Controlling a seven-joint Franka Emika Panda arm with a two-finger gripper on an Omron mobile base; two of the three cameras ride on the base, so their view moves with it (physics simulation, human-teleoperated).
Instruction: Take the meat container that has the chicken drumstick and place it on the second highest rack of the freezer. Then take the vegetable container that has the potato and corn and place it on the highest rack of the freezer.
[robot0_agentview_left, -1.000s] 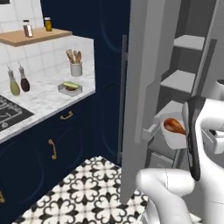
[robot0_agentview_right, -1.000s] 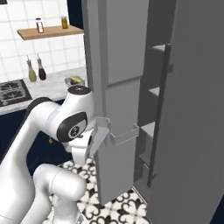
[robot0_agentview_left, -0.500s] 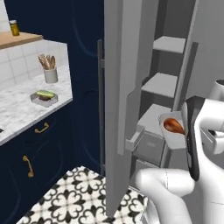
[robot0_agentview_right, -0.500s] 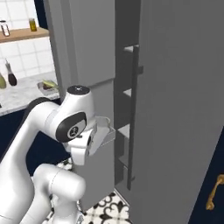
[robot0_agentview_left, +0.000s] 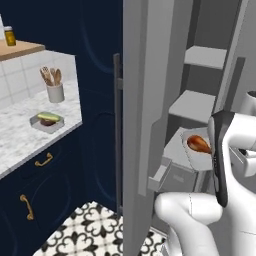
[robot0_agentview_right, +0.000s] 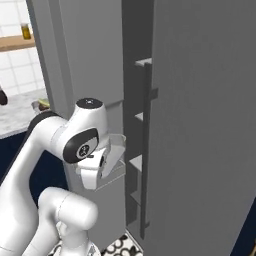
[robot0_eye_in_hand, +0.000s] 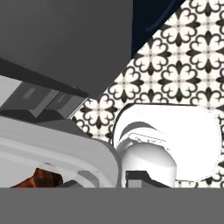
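Meat container (robot0_agentview_left: 196, 148), a shallow pale grey tray with rounded corners, sits at right of centre in the left base view, raised in front of the freezer's (robot0_agentview_left: 150, 75) open interior, with the glossy orange-brown chicken drumstick (robot0_agentview_left: 198, 144) lying in it, bulbous end toward the left. The hand view gives the same tray from very close: its smooth curved rim (robot0_eye_in_hand: 57, 146) sweeps across the lower left, and a dark reddish patch of the drumstick (robot0_eye_in_hand: 41, 177) shows at the bottom edge. The gripper's fingertips show at the bottom of the hand view; its jaws are pressed nearly together, and the tray's rim lies right at the hand, so it appears pinched there. In the right base view the tray's pale edge (robot0_agentview_right: 117, 150) juts out beside the arm's wrist, against the matte grey freezer door. Flat pale shelves (robot0_agentview_left: 205, 56) step up inside the cabinet at upper right of the left base view. At left of that view, on the speckled white counter (robot0_agentview_left: 20, 135), rests the vegetable container (robot0_agentview_left: 46, 122) with the green-husked corn (robot0_agentview_left: 49, 117). Below, the hand view shows black-and-white patterned floor tiles (robot0_eye_in_hand: 175, 70).
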